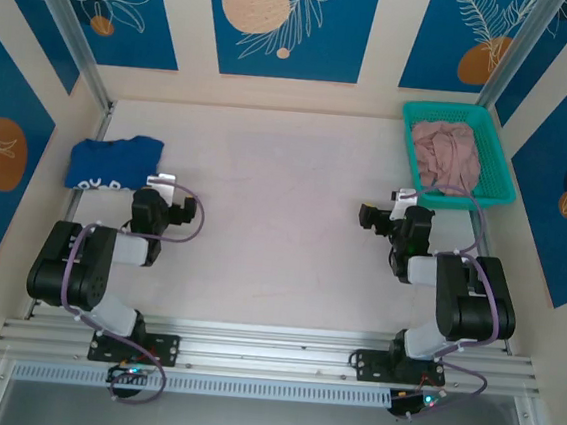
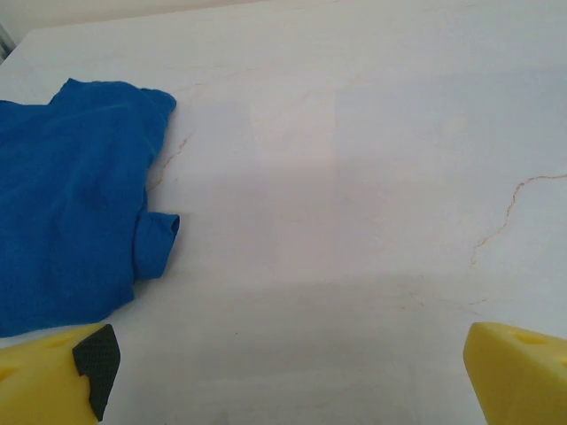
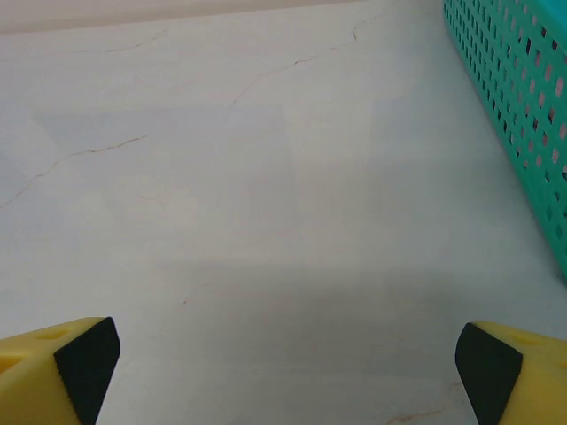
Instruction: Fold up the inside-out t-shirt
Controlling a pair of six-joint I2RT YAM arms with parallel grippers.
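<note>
The pink t-shirt (image 1: pixel 448 156) is seen crumpled in a heap inside a teal basket (image 1: pixel 502 165), which is set at the far right corner of the pale surface (image 1: pixel 284 203). The shirt is enclosed on all sides by the basket's perforated walls, and its folds are bunched so that no print can be made out.

The right pincer (image 3: pixel 283 363) is held released, with its yellow fingers (image 3: pixel 62 367) spread wide and nothing between their black pads. It is placed low over bare surface, just in front of the basket's near left corner. In the right wrist view the basket's mesh wall is seen running along the right edge, so that this wall stands between the pincer and the shirt.

The left pincer (image 2: pixel 283 372) is likewise held released, with its fingers set wide apart and nothing gripped. A blue garment (image 2: pixel 71 204) with white lettering is laid folded at the far left of the surface, near that pincer and slightly to its left. One short sleeve is turned out toward the middle of the surface. The garment and the basket are kept well apart, with bare marbled surface between them.

The surface is bordered at the back and sides by walls (image 1: pixel 292 22) fitted with blue leaf-patterned panels, and a metal rail (image 1: pixel 270 352) is fixed along the near edge beneath both arm bases.
</note>
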